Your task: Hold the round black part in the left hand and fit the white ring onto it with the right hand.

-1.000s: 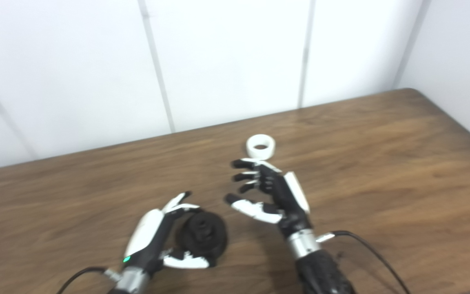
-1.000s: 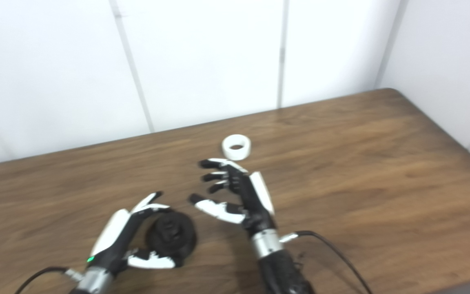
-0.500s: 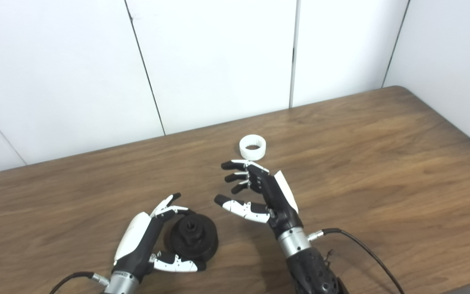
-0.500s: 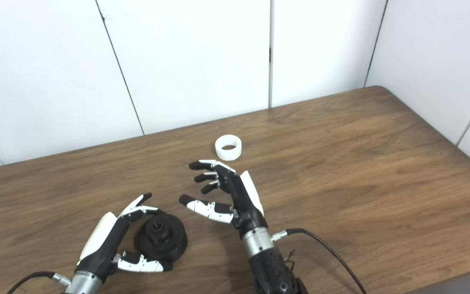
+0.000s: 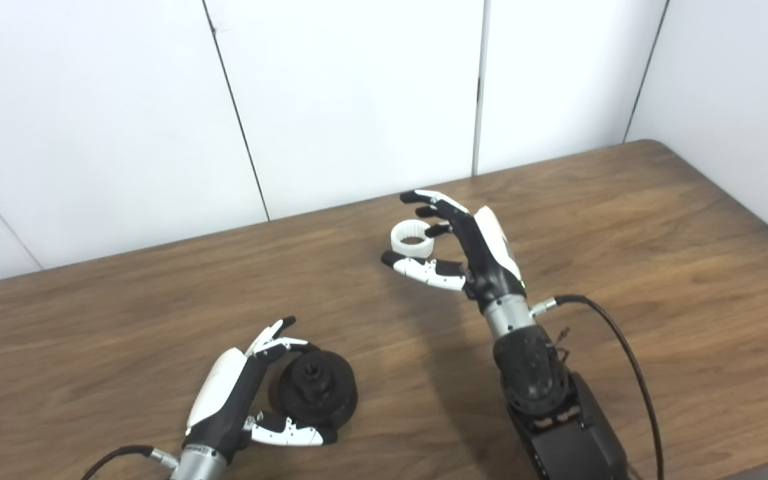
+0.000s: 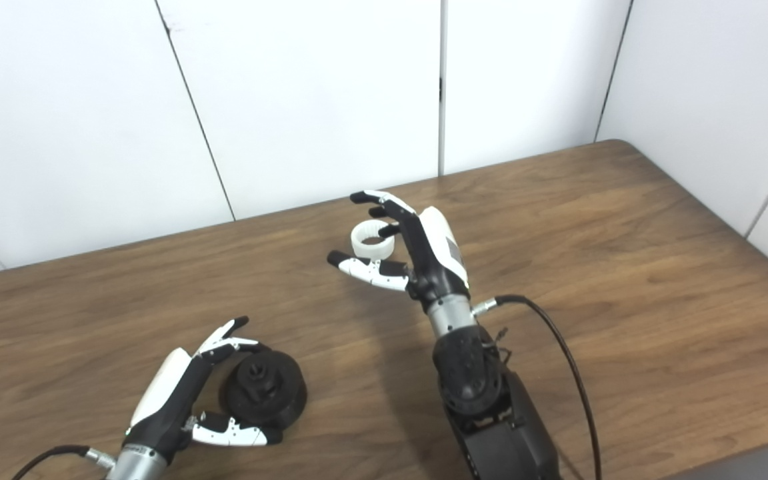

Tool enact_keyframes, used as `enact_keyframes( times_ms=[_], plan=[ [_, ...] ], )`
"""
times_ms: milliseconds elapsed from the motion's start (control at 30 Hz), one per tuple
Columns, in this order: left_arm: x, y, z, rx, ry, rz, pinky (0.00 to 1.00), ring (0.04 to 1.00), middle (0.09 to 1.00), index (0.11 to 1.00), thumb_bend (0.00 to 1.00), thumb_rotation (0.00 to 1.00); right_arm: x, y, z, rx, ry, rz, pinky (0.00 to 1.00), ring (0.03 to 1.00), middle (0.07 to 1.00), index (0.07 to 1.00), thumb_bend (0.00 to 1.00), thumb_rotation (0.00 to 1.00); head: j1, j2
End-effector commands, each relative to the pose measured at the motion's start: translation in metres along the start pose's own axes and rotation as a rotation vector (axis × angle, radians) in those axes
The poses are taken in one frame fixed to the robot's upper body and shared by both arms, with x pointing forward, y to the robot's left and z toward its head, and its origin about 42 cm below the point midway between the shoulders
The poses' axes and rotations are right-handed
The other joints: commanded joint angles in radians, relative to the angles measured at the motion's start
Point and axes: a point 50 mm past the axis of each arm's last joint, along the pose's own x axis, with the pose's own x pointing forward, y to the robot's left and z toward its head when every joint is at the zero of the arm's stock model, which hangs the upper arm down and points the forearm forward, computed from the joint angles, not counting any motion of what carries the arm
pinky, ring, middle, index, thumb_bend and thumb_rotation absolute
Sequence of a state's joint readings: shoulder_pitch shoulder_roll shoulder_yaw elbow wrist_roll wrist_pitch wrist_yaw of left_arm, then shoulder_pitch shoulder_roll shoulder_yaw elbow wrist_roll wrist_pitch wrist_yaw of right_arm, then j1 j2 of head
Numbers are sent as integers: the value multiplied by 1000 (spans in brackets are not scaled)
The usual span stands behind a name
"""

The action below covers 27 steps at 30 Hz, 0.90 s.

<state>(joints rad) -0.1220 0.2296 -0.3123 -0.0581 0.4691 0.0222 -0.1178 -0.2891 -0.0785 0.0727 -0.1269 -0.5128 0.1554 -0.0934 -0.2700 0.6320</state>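
Reaching over the brown wooden table point(image 5: 657, 267), the right hand point(image 5: 464, 250) framed the ribbed white plastic ring point(image 5: 413, 239), fingers above and thumb below, spread apart and gripping nothing. Whether any fingertip touched the ring was hard to tell from either head view. Near the front edge, the round black stepped part point(image 5: 316, 395) lay on the wood inside the left hand point(image 5: 241, 397), cupped loosely between curled fingers and thumb but seemingly not clamped or lifted. The step in hand looked like grasping the ring; next, the right fingers needed to close squarely on its wall before lifting.
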Motion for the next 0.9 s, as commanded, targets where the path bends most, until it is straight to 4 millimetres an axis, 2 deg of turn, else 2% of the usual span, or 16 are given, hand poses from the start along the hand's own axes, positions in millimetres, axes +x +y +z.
enact_keyframes(
  times_ms=[0, 367, 533, 733, 867],
  plan=[
    [-3, -2, -5, 7, 34, -30, 909, 974, 965, 599, 970, 193, 25, -15, 20, -26, -74, -29, 689, 836, 867, 769, 741, 363, 3, 0],
    [-2, -4, -5, 10, 31, -33, 907, 971, 964, 598, 975, 203, 79, -37, 16, -317, -58, 41, 732, 897, 924, 810, 778, 435, 21, -3],
    [-1, -5, -4, 11, 34, -32, 917, 972, 966, 598, 973, 209, 100, -38, 9, -374, -23, 79, 697, 879, 925, 808, 762, 416, 29, -3],
    [1, -5, -3, 15, 31, -31, 914, 971, 967, 599, 968, 221, 121, -37, -1, -428, 1, 125, 704, 878, 923, 812, 759, 407, 33, -6],
    [0, -6, -2, 15, 29, -28, 904, 970, 967, 600, 966, 220, 132, -37, -8, -491, 9, 176, 711, 878, 922, 812, 752, 446, 46, -6]
  ],
)
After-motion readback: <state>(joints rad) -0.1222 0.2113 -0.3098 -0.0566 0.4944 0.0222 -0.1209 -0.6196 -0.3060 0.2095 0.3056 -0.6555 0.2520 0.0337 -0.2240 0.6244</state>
